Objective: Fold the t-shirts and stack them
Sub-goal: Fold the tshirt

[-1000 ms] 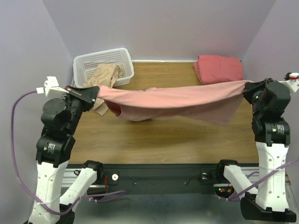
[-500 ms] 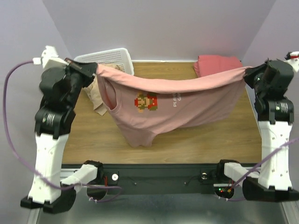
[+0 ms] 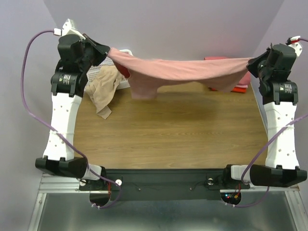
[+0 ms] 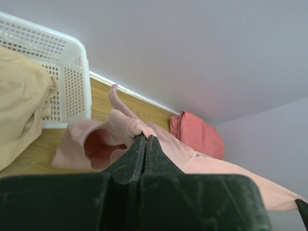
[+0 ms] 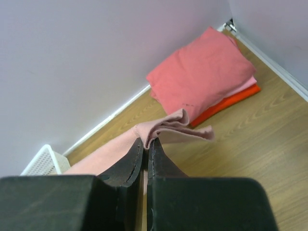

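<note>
I have both arms raised high, and the dusty-pink t-shirt (image 3: 180, 72) hangs stretched between them above the far part of the table (image 3: 168, 130), clear of the wood. My left tool (image 3: 108, 50) is clamped on one end of the cloth. In the left wrist view its two dark halves are pressed together, with a bunched pink hem pinched at the tips. My right tool (image 3: 250, 64) is closed on the other end in the same way, and the right wrist view shows a folded edge of the pink cloth caught at its tips. The shirt sags between the two holds, with a larger fold drooping nearer the left arm and a smaller one nearer the right.

At the far left corner the beige t-shirt (image 3: 103, 89) spills out of the white lattice basket (image 4: 72, 72) and over its front rim onto the table. At the far right corner, near the back wall (image 5: 72, 57), sits a folded stack with the salmon-pink t-shirt (image 5: 202, 77) on top and the orange-red t-shirt (image 5: 231, 103) showing at the bottom edge. From above, the hanging shirt partly hides that stack
</note>
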Available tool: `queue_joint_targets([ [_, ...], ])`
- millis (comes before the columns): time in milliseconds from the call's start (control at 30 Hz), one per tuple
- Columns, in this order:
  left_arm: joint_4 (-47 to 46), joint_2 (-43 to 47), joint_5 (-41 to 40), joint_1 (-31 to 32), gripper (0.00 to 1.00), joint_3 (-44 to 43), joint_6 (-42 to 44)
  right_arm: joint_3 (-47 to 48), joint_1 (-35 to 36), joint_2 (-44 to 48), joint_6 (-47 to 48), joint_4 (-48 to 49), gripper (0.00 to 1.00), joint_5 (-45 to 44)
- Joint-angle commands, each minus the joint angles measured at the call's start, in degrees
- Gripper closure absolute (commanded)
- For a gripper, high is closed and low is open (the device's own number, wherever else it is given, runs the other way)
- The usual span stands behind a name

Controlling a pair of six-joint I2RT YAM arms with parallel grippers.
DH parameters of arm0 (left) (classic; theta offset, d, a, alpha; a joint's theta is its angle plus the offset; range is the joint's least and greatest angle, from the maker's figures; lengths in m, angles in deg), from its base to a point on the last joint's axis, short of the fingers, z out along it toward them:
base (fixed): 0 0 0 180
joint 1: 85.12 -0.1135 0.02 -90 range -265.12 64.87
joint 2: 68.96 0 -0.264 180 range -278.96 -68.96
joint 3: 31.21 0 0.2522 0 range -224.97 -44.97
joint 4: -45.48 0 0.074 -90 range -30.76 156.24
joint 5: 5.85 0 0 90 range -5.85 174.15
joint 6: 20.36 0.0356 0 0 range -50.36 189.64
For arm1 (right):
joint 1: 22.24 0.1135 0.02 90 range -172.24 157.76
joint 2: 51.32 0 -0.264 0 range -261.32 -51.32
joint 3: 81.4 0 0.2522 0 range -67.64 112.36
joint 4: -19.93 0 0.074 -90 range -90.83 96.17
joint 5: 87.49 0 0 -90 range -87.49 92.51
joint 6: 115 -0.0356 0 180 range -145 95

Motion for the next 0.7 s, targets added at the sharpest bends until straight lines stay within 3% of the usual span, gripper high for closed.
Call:
queue_joint_targets([
  [0,-6.2,9.7,0.7,-0.6,1.00,6.0,0.8,-3.5,-0.1,4.8,1.2,3.9,1.00,-2.1],
  [133,-10.7,20.3,0.6,-0.6,1.00,24.3,-1.3,-15.5,-0.1,9.2,0.6,4.2,1.00,-1.3],
  [233,-13.8,28.1,0.5,-0.6,1.00,47.3,-4.6,-28.3,-0.1,15.0,-1.7,4.3,1.00,-1.7],
  [333,-14.8,34.3,0.4,-0.6,1.00,62.8,-7.4,-41.6,-0.1,18.5,-3.2,4.4,1.00,-0.4],
  [433,-12.3,39.8,-2.0,-0.6,1.00,75.1,-10.5,-50.7,-0.1,23.5,-4.8,4.3,1.00,0.0],
  [567,-8.9,47.1,-3.0,-0.5,1.00,85.7,-17.2,-60.9,-0.1,28.5,-6.3,4.2,1.00,-1.4],
  [667,-6.6,52.3,-4.3,-0.5,1.00,89.9,-21.1,-63.4,-0.1,29.3,-8.1,4.2,1.00,-1.6],
])
